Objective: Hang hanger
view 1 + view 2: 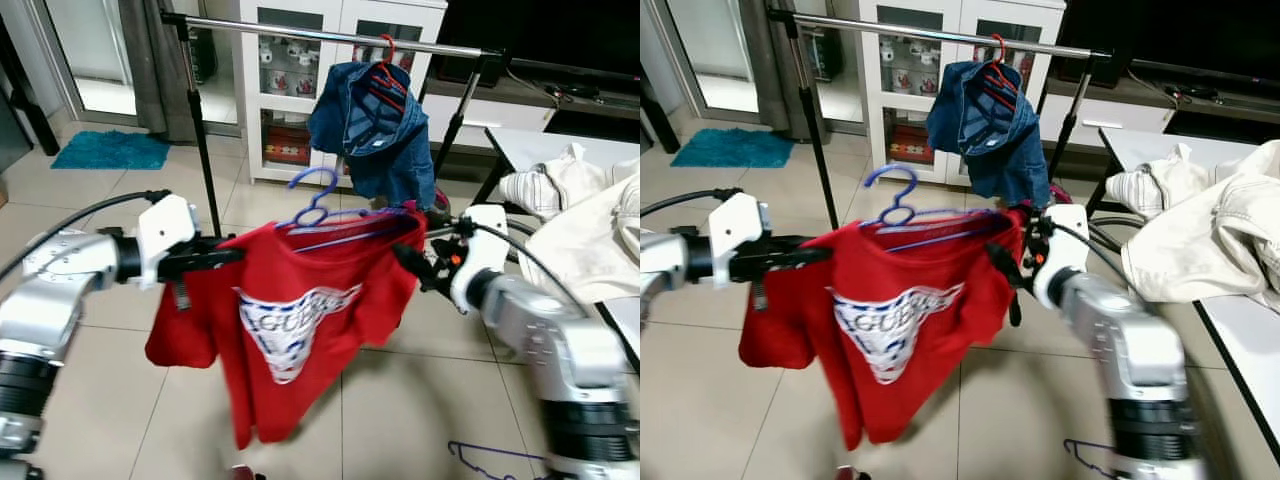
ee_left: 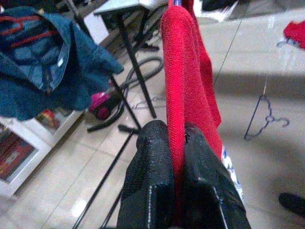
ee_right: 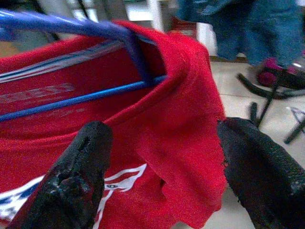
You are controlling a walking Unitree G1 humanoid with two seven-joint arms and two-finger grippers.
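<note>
We look over a tiled floor [image 1: 400,410] toward a clothes rail [image 1: 330,33] spanning the far side, with a white cabinet [image 1: 290,90] behind it. A denim garment [image 1: 372,125] hangs on a red hanger [image 1: 386,48] from the rail's right part. At the right stands a white worktop [image 1: 525,148] heaped with pale laundry [image 1: 580,225].

Between our arms, nearer than the rail and below it, hangs a red T-shirt [image 1: 300,320] with a white print, draped on a blue hanger [image 1: 322,208] whose hook rises beneath the denim. Our left pincer [image 1: 215,257] is pressed together on the shirt's left shoulder; its wrist view shows red cloth nipped between both fingers [image 2: 152,176]. Our right pincer [image 3: 162,162] is spread, its fingers [image 3: 81,167] straddling the shirt's right shoulder beside the hanger's end without clamping it.

A teal mat [image 1: 110,150] lies far left, and a spare dark hanger [image 1: 495,462] rests on the floor near right.
</note>
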